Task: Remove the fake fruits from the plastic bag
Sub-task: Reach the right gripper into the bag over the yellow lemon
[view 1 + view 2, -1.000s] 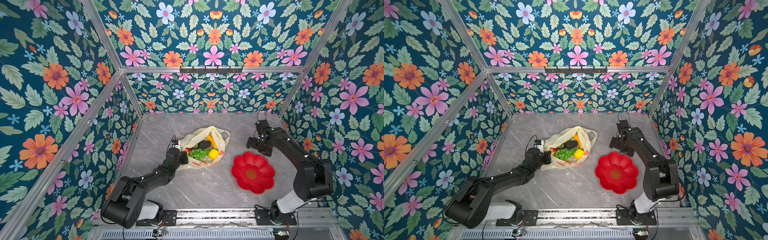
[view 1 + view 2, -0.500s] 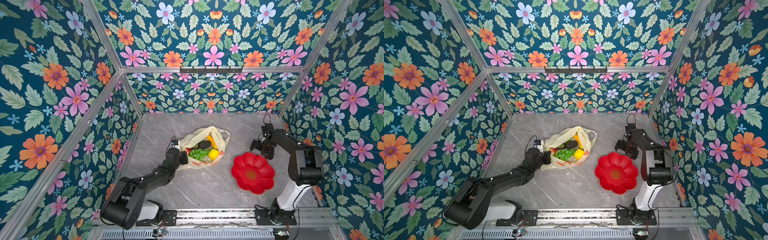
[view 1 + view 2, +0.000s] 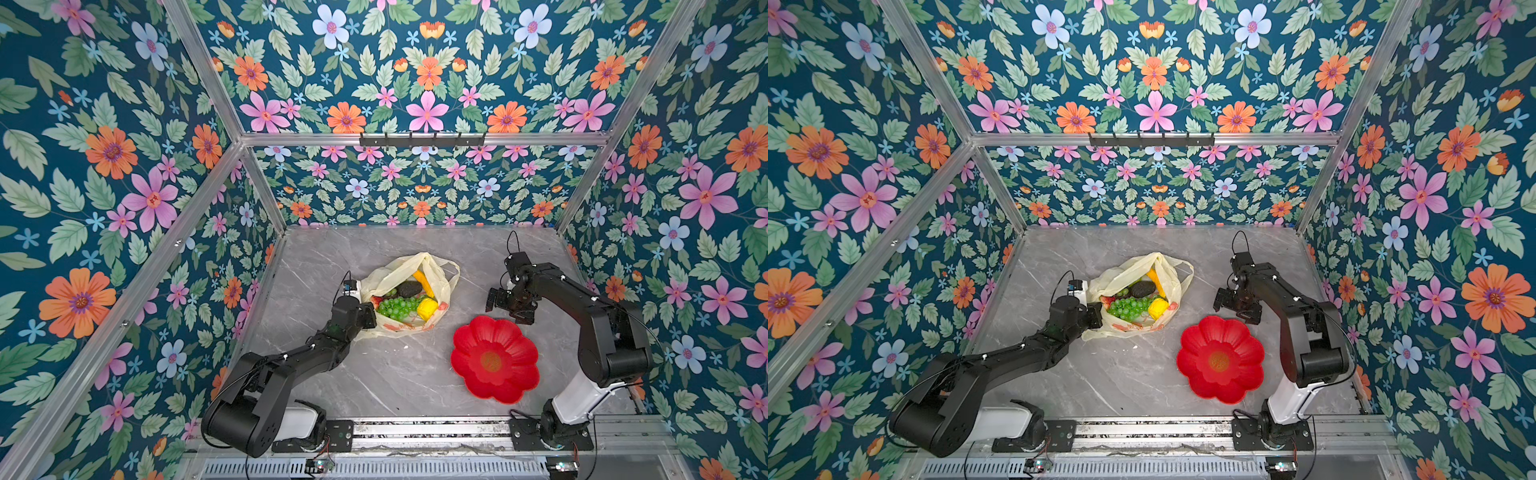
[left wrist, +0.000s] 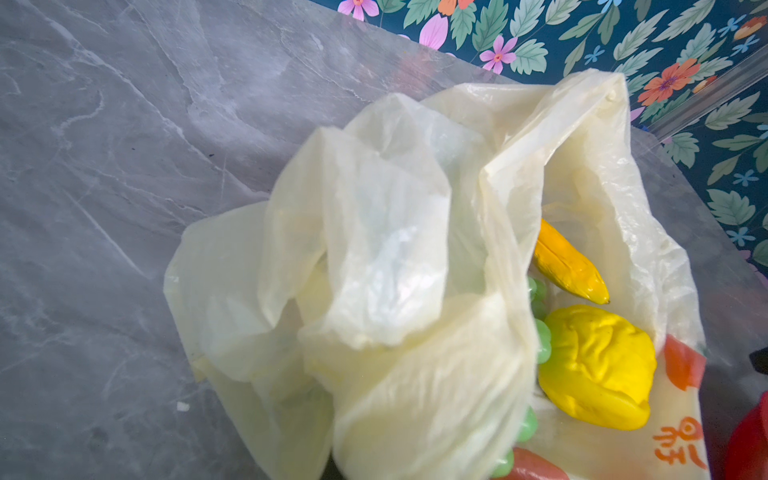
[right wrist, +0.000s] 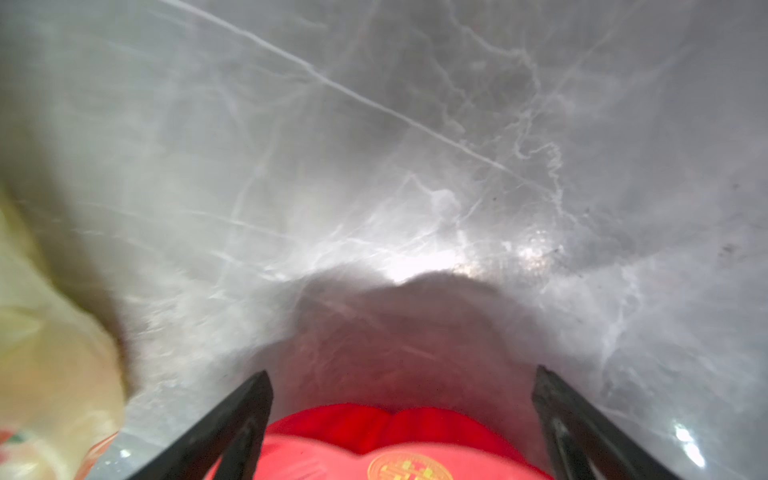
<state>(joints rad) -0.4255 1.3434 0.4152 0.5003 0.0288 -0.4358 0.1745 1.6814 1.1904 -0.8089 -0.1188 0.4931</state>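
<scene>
Hold plastic bag rim taut at 9 o'clock in shut left fingers. Lower wide-open, empty right fingers at back edge of plate.

Narrow tabletop gap separates plastic bag from plate.

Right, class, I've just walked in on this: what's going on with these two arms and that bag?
The left gripper is shut on the edge of the plastic bag, apparently holding it. The banana, lemon, grapes and avocado all lie inside it. The right gripper is open and empty, above the table between the bag and a red plate.
</scene>
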